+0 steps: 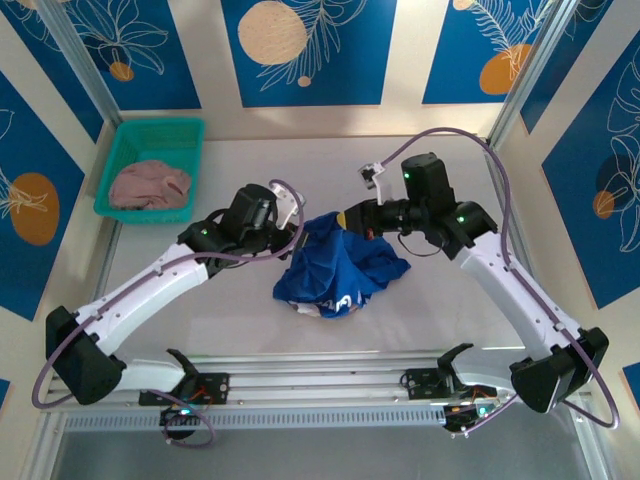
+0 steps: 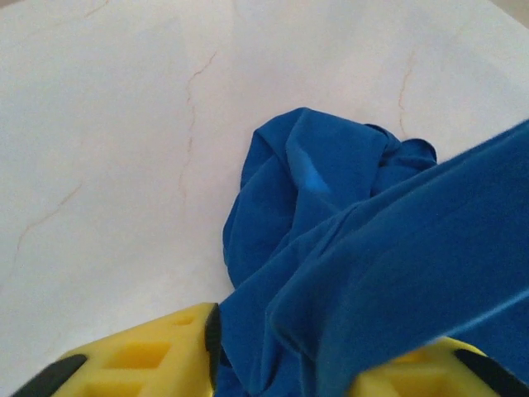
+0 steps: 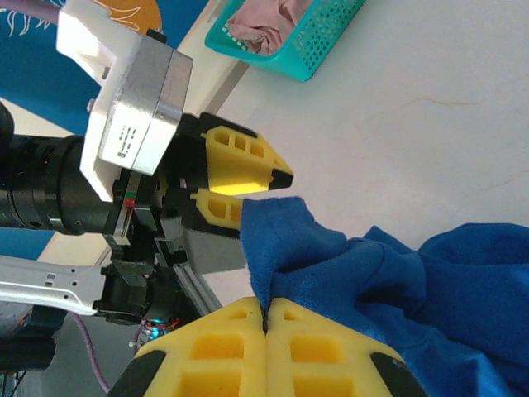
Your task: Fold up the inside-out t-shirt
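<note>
Shirt, bunched mid-bench, is pinched at one edge by the shut right claw. Left claw stands narrow around a fold, its hold uncertain. Should the claws pull apart, that fold may slip free and the cloth collapse.

Pale marbled table, blue floral wall panels

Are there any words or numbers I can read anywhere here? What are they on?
Nothing reads clearly.
The white print on the blue t-shirt: crumpled into folds, unreadable.
The sticker on the silver block: letters too small to read.
</note>
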{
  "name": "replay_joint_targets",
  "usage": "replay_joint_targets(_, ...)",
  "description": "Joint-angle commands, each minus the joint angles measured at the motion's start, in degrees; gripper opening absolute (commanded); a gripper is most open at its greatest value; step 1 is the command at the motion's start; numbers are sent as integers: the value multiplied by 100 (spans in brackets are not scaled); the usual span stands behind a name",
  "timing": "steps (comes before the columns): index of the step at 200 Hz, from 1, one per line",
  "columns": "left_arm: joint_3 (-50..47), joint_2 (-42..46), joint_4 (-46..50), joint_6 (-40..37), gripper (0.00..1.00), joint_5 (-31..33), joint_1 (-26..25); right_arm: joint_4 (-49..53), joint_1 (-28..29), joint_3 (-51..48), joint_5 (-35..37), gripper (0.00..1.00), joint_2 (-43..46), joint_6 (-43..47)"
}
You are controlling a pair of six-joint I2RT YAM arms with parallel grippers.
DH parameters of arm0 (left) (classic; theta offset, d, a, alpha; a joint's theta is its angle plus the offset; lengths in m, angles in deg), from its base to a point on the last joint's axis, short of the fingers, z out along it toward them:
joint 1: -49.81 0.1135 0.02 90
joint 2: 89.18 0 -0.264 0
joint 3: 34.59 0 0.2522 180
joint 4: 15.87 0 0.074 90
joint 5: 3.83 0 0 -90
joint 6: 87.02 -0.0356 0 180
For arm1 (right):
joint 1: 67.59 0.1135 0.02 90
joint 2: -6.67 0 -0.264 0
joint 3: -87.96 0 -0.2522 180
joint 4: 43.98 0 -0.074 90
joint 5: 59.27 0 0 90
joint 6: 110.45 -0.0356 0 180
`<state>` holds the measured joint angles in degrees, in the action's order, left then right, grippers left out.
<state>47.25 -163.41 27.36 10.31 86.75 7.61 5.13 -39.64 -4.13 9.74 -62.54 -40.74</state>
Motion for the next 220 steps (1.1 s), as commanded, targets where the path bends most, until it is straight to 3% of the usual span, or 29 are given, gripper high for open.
replay_joint_targets(1,179,-55,242,-39,24,131,104,155,-77,171,-58,0,167,187)
replay_joint_targets(20,269,-41,288,-24,12,-21,196,319,-105,233,62,0,171,379)
replay_joint_targets(38,388,76,394,65,4,-199,350,739,-97,375,673,0,150,829)
replay_joint_targets(62,469,382,392,478,0,-1069,720,1188,44,495,1599,0,128,1369)
replay_joint_targets(99,584,696,429,939,0,-2061,1044,1385,509,671,2718,0,115,1844)
replay_joint_targets(125,729,805,785,709,0,-2397,1083,1562,790,854,3630,2,18,1806)
replay_joint_targets(166,745,918,1905,181,0,-1470,1082,2163,1032,1099,4949,4,-153,1583)
replay_joint_targets(182,574,1054,1906,240,0,-1277,1082,2226,1128,998,5046,6,-170,1625)
replay_joint_targets(220,213,1310,877,744,0,-2587,1082,2125,1222,591,4968,9,-330,1526)
